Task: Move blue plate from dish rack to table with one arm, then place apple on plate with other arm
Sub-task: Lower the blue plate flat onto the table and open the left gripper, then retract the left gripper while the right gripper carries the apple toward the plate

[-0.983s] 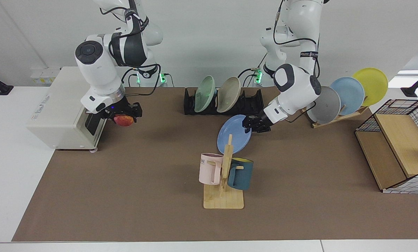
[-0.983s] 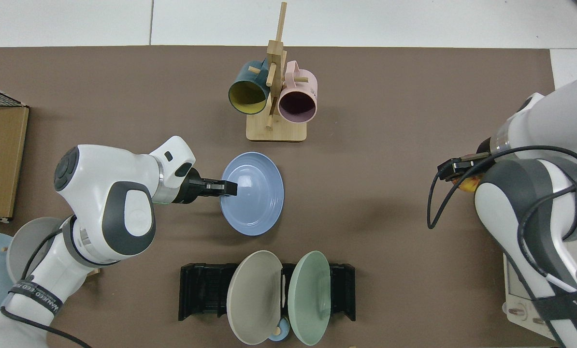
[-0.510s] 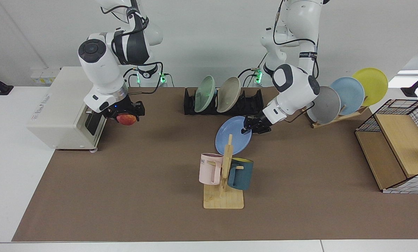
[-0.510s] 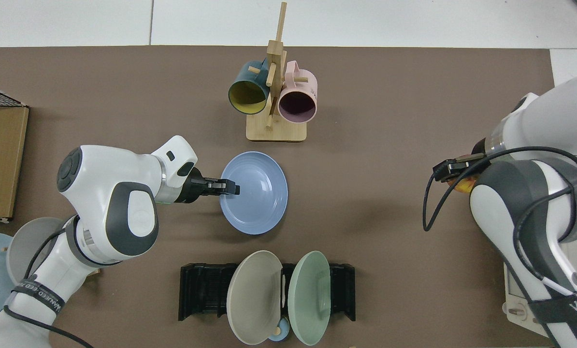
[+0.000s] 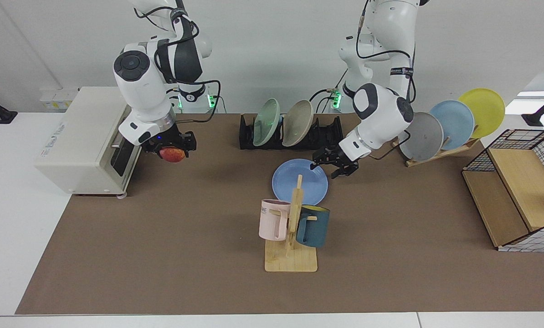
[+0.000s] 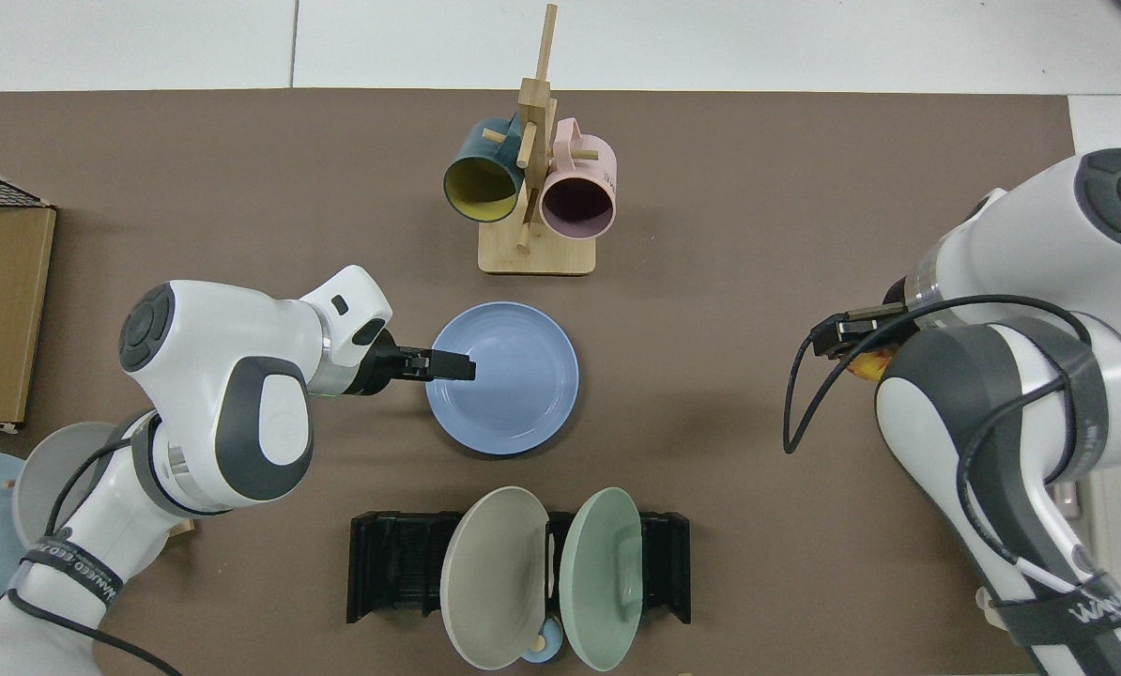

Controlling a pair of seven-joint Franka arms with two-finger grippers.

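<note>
I see the round, matte blue plate (image 5: pixel 300 181) lying flat on the surface (image 5: pixel 162 237); my left end effector (image 5: pixel 329 165) is spread at its rim, my right end effector (image 5: pixel 171 148) clamps the red-yellow apple (image 5: pixel 172 154).

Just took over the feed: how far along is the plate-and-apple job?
Done: the blue plate is out of the dish rack and lies flat on the table; the left gripper is open at its rim. In hand: the right gripper holds the apple beside the toaster oven. Left: set the apple on the plate.
</note>
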